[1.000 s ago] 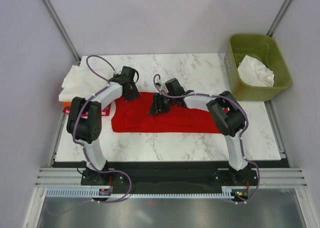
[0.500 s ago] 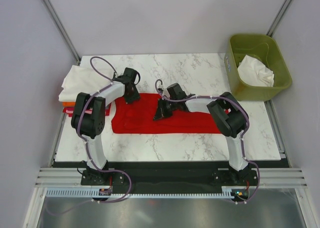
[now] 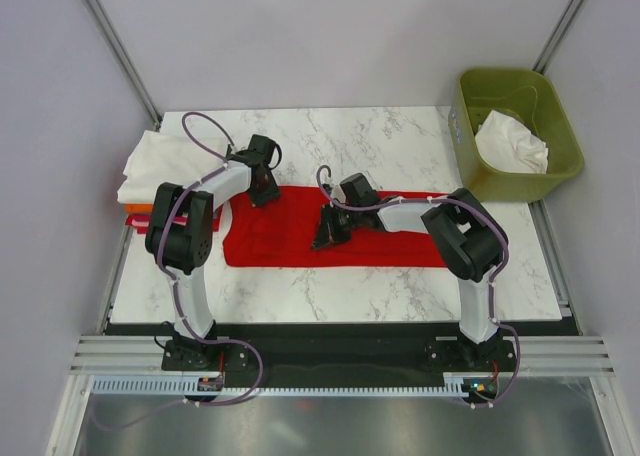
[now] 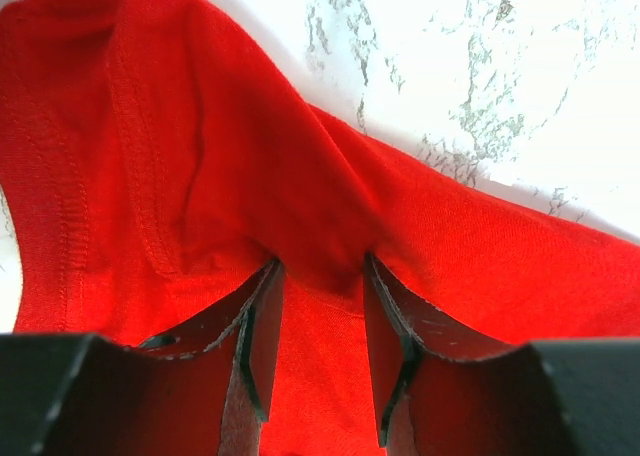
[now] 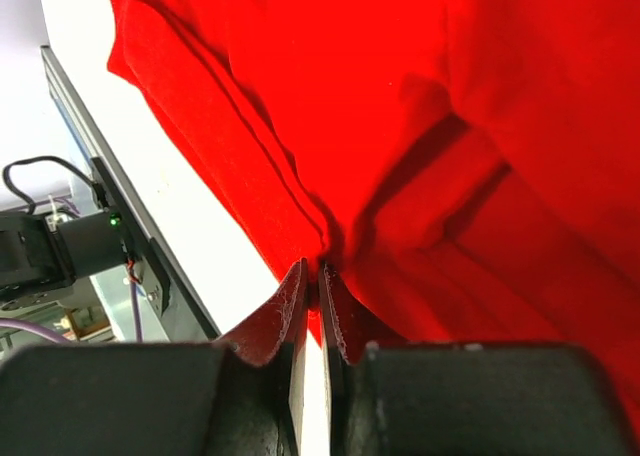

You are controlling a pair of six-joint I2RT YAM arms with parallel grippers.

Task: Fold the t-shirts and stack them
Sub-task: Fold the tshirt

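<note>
Where both arms reach out over it, item one is the marble table (image 3: 400,136), white with grey veins, running on past both grippers on every side.

Item two: red t-shirt (image 3: 270,241), bright red cotton, spread flat across the table under both grippers, stretching from just left of the left gripper (image 3: 262,181) to well right of the right gripper (image 3: 325,238).

Item three: olive-green bin (image 3: 520,189), plastic, far off to the right of the right gripper, beyond the table's far right corner.

Item four: white t-shirt (image 3: 165,166), folded, lying just left of the left gripper at the table's left edge.

Item five: crumpled white cloth (image 3: 512,144), inside the bin.

Item six: left gripper (image 4: 320,276), set down on the far edge of the red t-shirt; nothing is clamped between its fingers yet, which stand partly apart over the red fabric.

Item seven: right gripper (image 5: 318,276), near the middle of the red t-shirt; jaws almost together, pinching a thin folded edge of the red fabric.

Item eight: orange t-shirt (image 3: 135,212), only a narrow edge showing beneath the white t-shirt, left of the left gripper.
</note>
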